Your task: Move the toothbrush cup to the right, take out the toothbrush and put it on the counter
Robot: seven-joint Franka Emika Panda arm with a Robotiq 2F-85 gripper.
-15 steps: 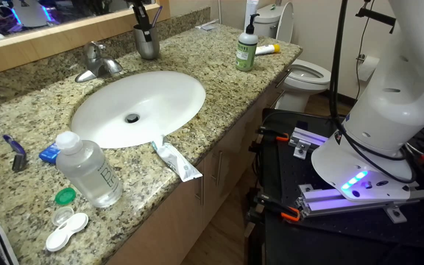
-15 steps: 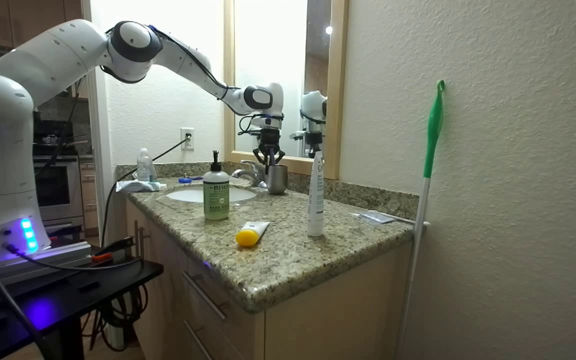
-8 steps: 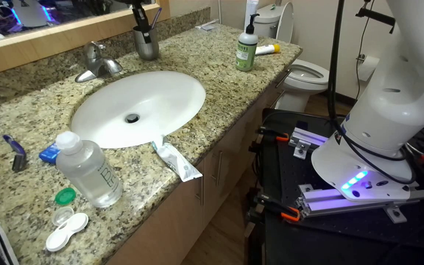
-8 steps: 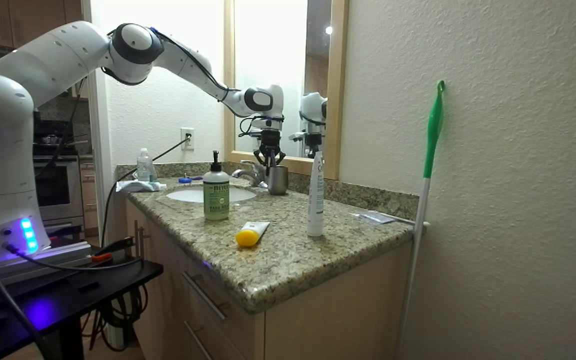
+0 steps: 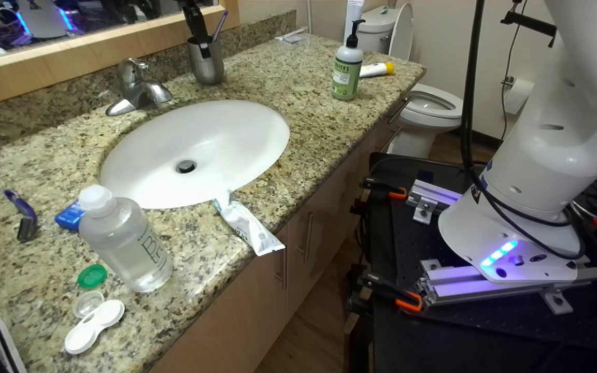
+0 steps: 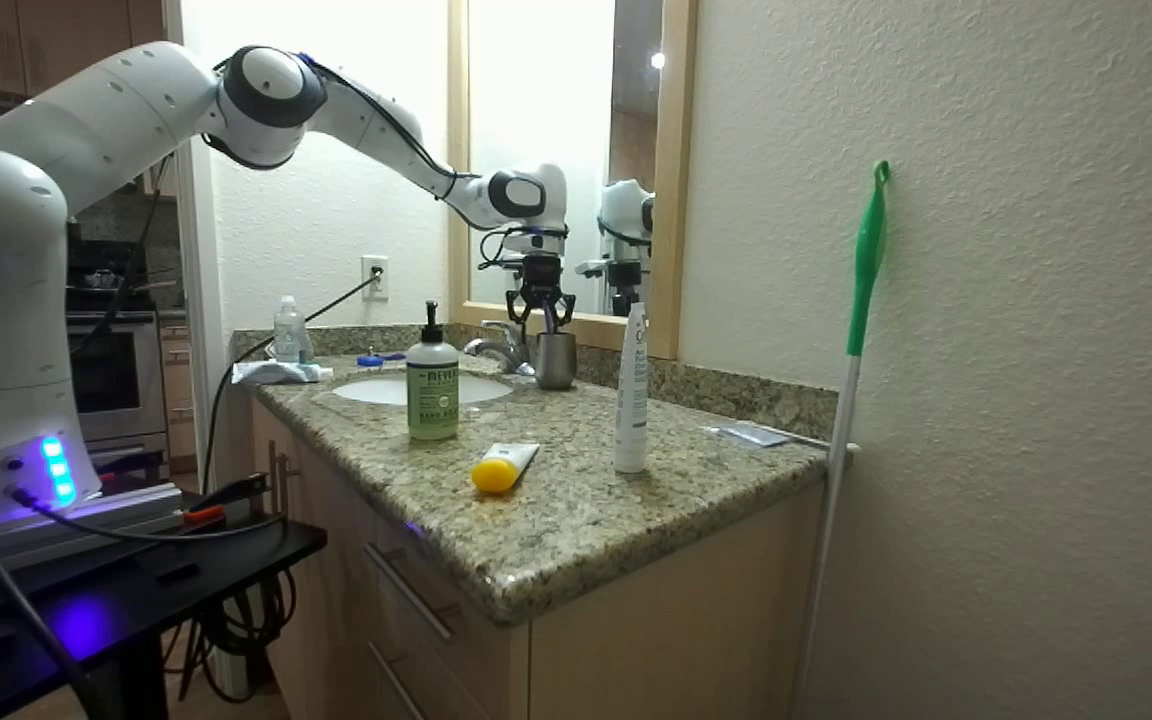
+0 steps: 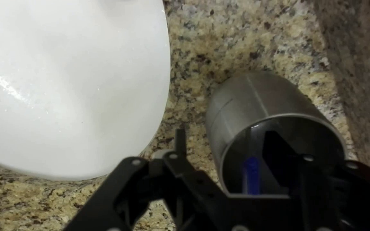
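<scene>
The toothbrush cup [image 6: 556, 362], a grey metal cylinder, stands upright on the granite counter [image 6: 576, 520] beside the faucet in both exterior views. In it leans the toothbrush, whose blue-purple handle [image 5: 219, 26] sticks up above the rim. From the wrist, that blue toothbrush [image 7: 251, 176] shows inside the cup mouth, its lower end hard to make out. My gripper [image 7: 226, 144] is open just above the cup. One of its fingers [image 7: 180, 141] is outside the cup on the sink side, the other over the mouth; whether that one dips inside I cannot tell. Nothing is gripped.
Close to the cup are the faucet [image 5: 140, 93] and the white sink [image 5: 257, 111]. A green soap bottle [image 6: 433, 385], a yellow-capped tube [image 6: 501, 472] and a standing white tube [image 6: 631, 400] are nearer the counter's end. The mirror frame [image 6: 676, 250] rises behind the cup.
The jaws have spread from shut to open over the last second. The gripper dipped a little, then rose slightly. The cup has barely shifted.
</scene>
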